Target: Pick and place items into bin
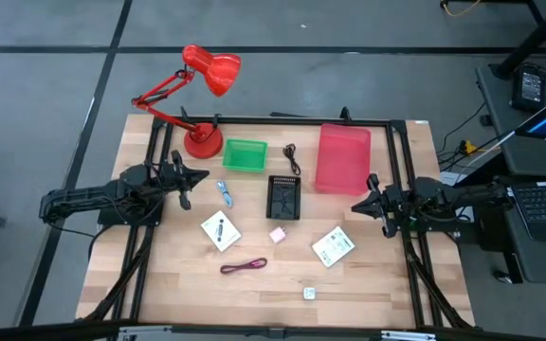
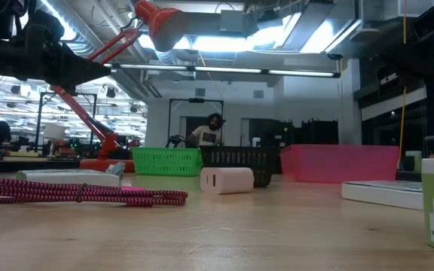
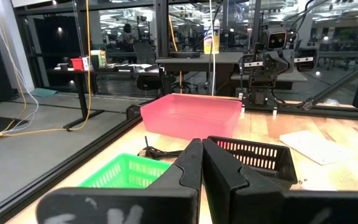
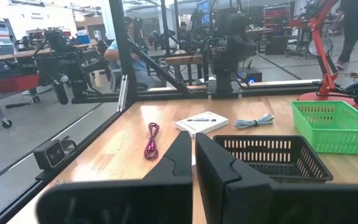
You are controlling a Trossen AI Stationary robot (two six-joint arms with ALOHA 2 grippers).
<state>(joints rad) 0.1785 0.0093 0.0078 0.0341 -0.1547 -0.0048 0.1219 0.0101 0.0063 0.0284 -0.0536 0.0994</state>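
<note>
While both arms wait at the table's sides, left gripper (image 1: 200, 177) and right gripper (image 1: 356, 206) closed and empty, two white packets (image 1: 221, 231), pink cube (image 1: 277, 235), maroon cord (image 1: 244, 267) lower centre, black basket (image 1: 283, 197) mid-frame.

The high view looks straight down on the whole table (image 1: 159, 284), both arms at its sides. The low view sits at table-top height, looking level across the wood into the room; the maroon cord (image 2: 81, 192) lies very near its lens. Each wrist view looks forward past its own shut jaws toward the opposite arm (the left one faces the right gripper (image 3: 267, 57) across the table, and the reverse). All four views share the black basket (image 1: 283, 197), and the green basket (image 4: 334, 124) shows in every one too.
</note>
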